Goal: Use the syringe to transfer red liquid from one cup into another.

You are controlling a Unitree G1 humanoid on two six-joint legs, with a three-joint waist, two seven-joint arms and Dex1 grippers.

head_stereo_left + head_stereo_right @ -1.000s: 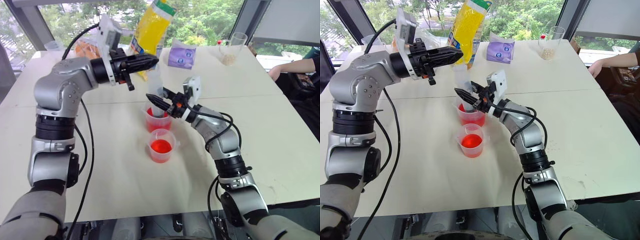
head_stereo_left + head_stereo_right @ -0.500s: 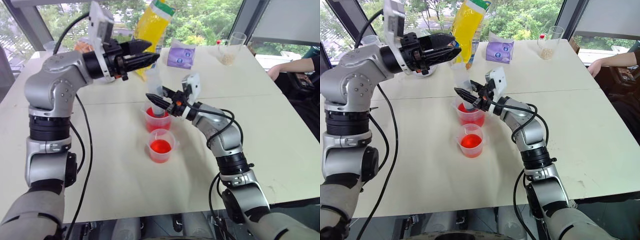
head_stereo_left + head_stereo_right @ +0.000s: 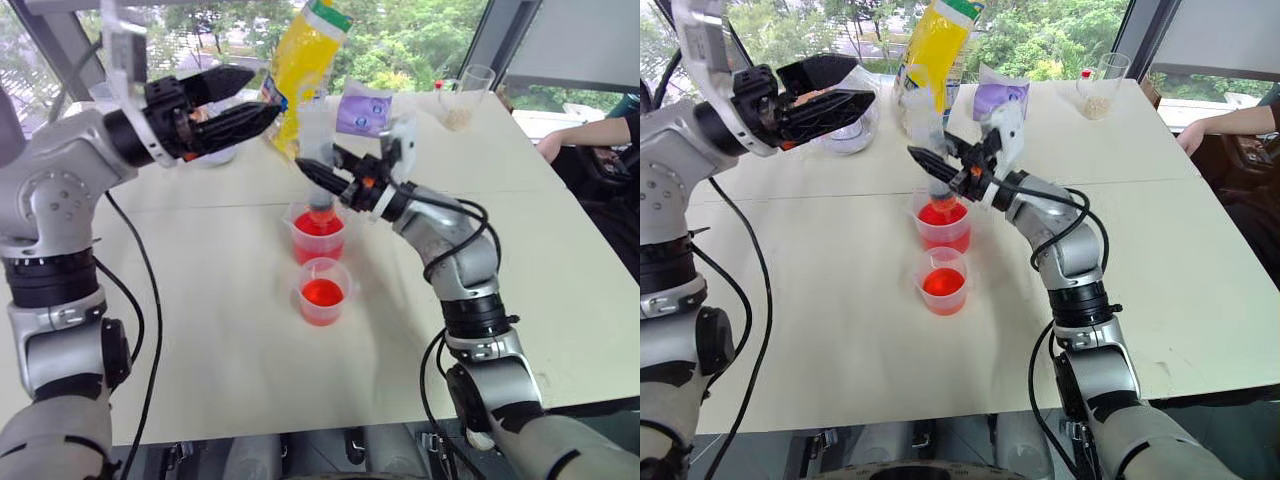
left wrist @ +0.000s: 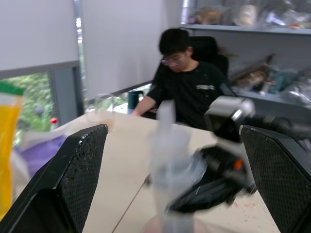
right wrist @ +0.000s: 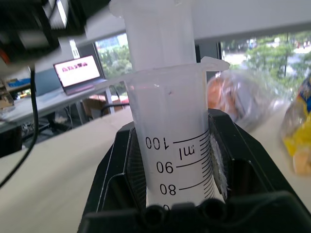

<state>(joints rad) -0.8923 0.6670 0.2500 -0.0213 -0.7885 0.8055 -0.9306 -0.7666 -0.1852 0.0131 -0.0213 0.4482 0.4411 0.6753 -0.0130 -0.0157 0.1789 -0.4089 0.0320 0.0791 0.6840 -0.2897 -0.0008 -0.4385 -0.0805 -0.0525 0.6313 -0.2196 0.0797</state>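
Note:
My right gripper [image 3: 315,172] is shut on the barrel of the syringe [image 3: 314,135], which it holds upright. The right wrist view shows the clear barrel [image 5: 170,121] clamped between its fingers. The reddish tip [image 3: 322,210] hangs at about rim level over the taller cup [image 3: 318,240], which holds red liquid [image 3: 318,226]. The shorter cup [image 3: 322,292] stands just in front of it, also with red liquid inside. My left gripper [image 3: 262,92] is open, up and to the left of the plunger top, touching nothing. Its fingers [image 4: 73,179] stand wide apart.
At the back of the white table [image 3: 230,330] are a yellow bag [image 3: 305,50], a purple packet [image 3: 365,105], a glass with grains [image 3: 470,95] and a clear bowl [image 3: 850,135]. A person's arm [image 3: 590,135] rests at the far right edge.
My left gripper has opened and drawn back to the left, away from the plunger top. My right gripper has lifted the syringe, so its tip has risen out of the taller cup.

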